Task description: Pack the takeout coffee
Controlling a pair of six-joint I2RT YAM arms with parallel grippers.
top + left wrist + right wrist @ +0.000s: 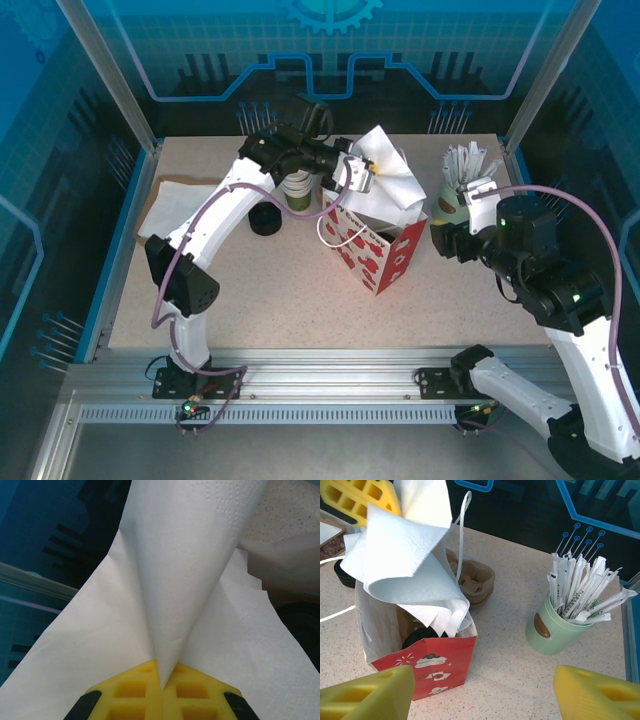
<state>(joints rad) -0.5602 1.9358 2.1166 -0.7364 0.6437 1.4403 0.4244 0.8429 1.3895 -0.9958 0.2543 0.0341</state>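
Napkin [392, 165] held over bag [378, 258], takeout coffee [422, 636] inside.
We note the left gripper [358, 180] pinched tight on the white sheet, which fans above the red paper bag's open mouth. We see the coffee's black lid down in there, cup body hidden. The right gripper [482, 690] hovers to the right of the bag, jaws spread wide and empty; a mint cup of straws [550, 630] stands nearby.

Dark round lid [420, 636] in the red bag [440, 666], largely beneath the white napkin [405, 565].
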